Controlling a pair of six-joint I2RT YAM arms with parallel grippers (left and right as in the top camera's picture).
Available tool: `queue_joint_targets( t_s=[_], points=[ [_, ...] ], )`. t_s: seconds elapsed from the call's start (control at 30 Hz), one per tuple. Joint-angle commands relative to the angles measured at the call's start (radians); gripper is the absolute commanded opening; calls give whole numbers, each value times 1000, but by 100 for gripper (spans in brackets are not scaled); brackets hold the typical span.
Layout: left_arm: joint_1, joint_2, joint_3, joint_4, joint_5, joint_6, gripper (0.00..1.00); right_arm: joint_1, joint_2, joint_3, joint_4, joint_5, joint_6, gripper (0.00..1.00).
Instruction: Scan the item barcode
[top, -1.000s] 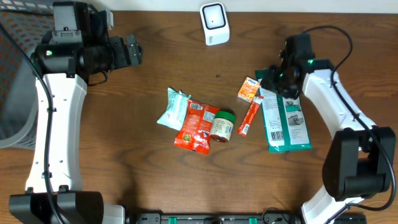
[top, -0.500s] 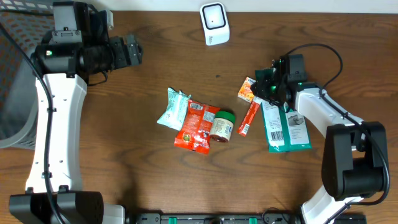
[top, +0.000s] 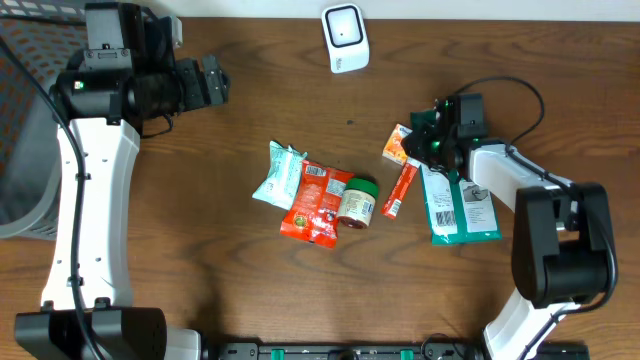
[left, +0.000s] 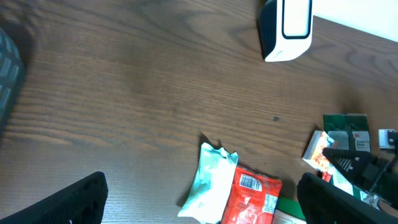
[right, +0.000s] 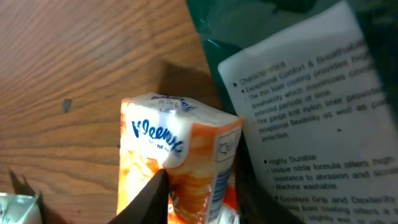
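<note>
The counter (top: 200, 230) carries a loose cluster of goods at centre and right. The green packet (top: 455, 205) lies flat on the right, and the scanner (top: 345, 38) stands far centre. The tissue pack (top: 396, 146), just left of the packet's far end, looks light, soft and slick-wrapped. It is best pinched gently across its narrow sides. The right fingers (right: 146, 199) touch it; whether they grip it I cannot tell. The left fingers (left: 68, 202) hang spread wide, far left.

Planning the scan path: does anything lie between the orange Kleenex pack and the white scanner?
Nothing visible does: only bare table separates the Kleenex pack from the scanner.
</note>
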Motion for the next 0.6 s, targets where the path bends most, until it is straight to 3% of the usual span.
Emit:
queue_joint_targets(
  t_s=[0.0, 0.2, 0.33, 0.57],
  points=[
    [0, 5, 10, -5, 12, 9, 97, 6, 14, -8, -4, 1, 14, 27],
    [0, 5, 10, -5, 12, 9, 97, 14, 15, -8, -4, 65, 15, 24],
    [0, 5, 10, -5, 12, 9, 97, 19, 15, -8, -12, 72, 14, 1],
    [0, 5, 10, -5, 12, 9, 97, 20, -28, 38, -72, 72, -43, 1]
  ],
)
